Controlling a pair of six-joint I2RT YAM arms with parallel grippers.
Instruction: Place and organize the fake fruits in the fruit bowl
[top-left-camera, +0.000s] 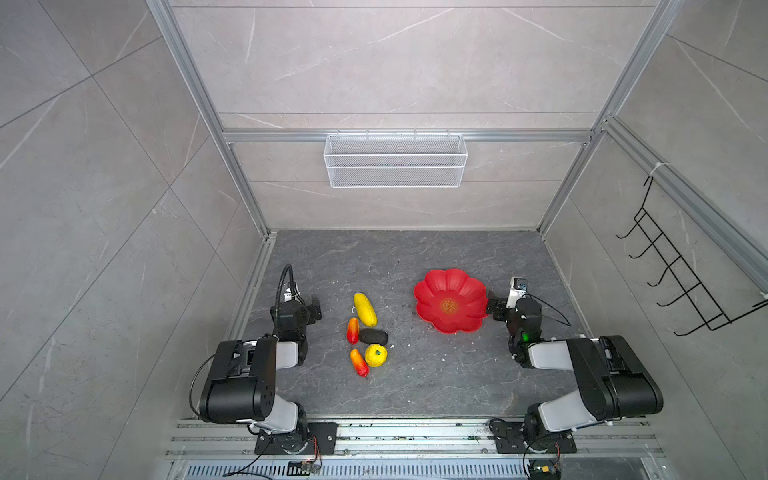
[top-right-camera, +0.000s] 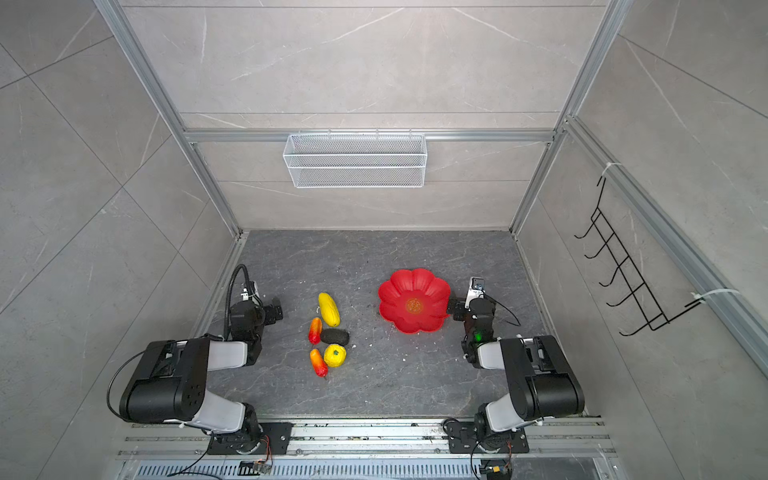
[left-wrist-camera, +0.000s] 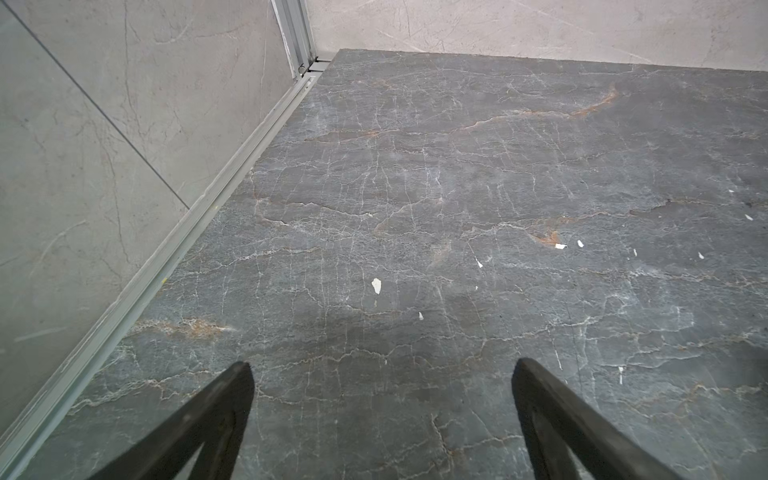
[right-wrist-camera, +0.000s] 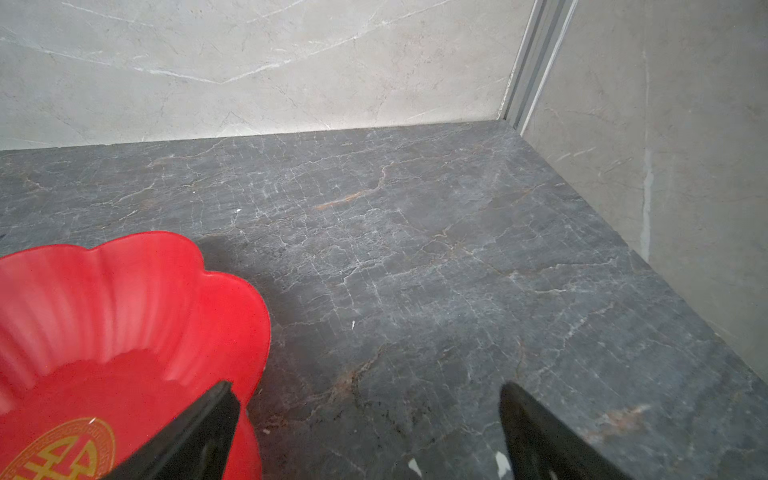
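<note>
The red petalled fruit bowl (top-left-camera: 432, 291) (top-right-camera: 395, 291) sits right of centre with nothing in it. The fake fruits lie clustered left of centre: a long yellow oval (top-left-camera: 365, 309) (top-right-camera: 329, 309), two orange-red pieces (top-left-camera: 353, 330) (top-left-camera: 359, 362), a dark bumpy oval (top-left-camera: 373, 336) and a round yellow one (top-left-camera: 376, 355). My left gripper (top-left-camera: 313, 309) (left-wrist-camera: 380, 365) is open over bare floor, left of the fruits. My right gripper (top-left-camera: 494, 309) (right-wrist-camera: 368, 390) is open beside the bowl's right rim (right-wrist-camera: 232, 299), with one finger over that rim.
A white mesh basket (top-left-camera: 395, 160) hangs on the back wall and a black hook rack (top-left-camera: 681, 274) on the right wall. Grey walls close in three sides. An aluminium rail (top-left-camera: 415, 436) carrying both arm bases runs along the front.
</note>
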